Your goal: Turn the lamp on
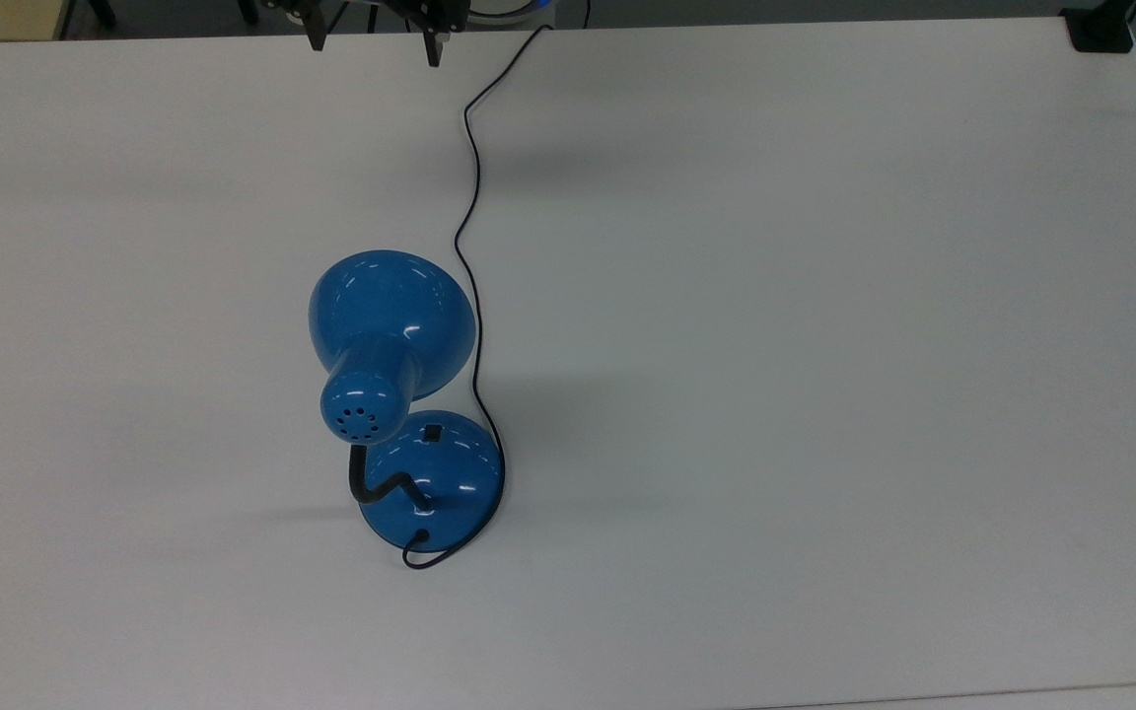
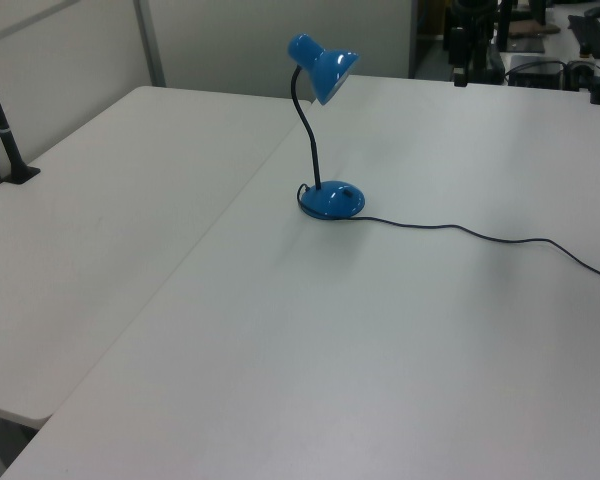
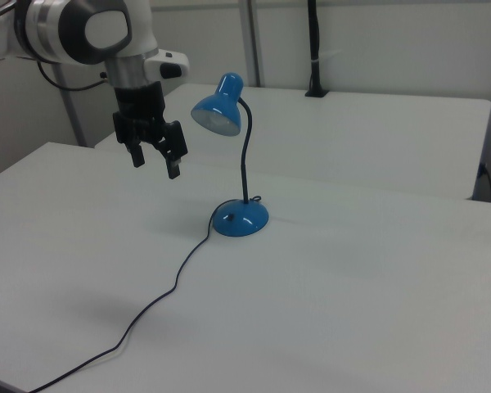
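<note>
The glossy blue lamp (image 1: 392, 320) stands mid-table, its dome shade (image 3: 216, 112) on a black gooseneck (image 3: 246, 155) above the round blue base (image 1: 438, 480). A small black switch (image 1: 433, 432) sits on top of the base. No glow shows under the shade. The thin black cord (image 1: 470, 187) runs from the base to the table's far edge in the top view. My gripper (image 3: 155, 161) hangs open and empty above the table, to the right view's left of the shade and well off the base. In the top view the gripper (image 1: 375, 44) is at the upper edge.
A second white table (image 2: 100, 200) adjoins this one along a seam. A black clamped post (image 3: 314, 49) stands on that table's far edge, and a black clamp (image 1: 1100, 30) sits at the top view's upper right corner. The cord (image 3: 168, 291) trails across the right view's foreground.
</note>
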Available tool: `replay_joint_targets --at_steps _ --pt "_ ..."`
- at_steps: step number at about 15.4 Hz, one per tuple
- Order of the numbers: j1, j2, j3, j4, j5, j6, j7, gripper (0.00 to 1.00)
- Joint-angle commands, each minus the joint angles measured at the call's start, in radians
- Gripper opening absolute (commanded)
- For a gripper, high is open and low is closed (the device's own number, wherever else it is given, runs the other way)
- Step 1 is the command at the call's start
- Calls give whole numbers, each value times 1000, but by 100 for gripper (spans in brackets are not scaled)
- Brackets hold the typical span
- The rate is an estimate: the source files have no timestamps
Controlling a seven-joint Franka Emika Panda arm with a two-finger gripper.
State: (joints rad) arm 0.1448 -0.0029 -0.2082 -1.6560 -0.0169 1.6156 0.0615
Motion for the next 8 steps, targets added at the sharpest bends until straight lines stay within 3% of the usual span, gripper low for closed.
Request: replay_joint_targets --at_steps 1,8 --pt "3 4 -8 16 3 -26 -8 100" --pt "4 12 -8 16 -5 -16 -12 100"
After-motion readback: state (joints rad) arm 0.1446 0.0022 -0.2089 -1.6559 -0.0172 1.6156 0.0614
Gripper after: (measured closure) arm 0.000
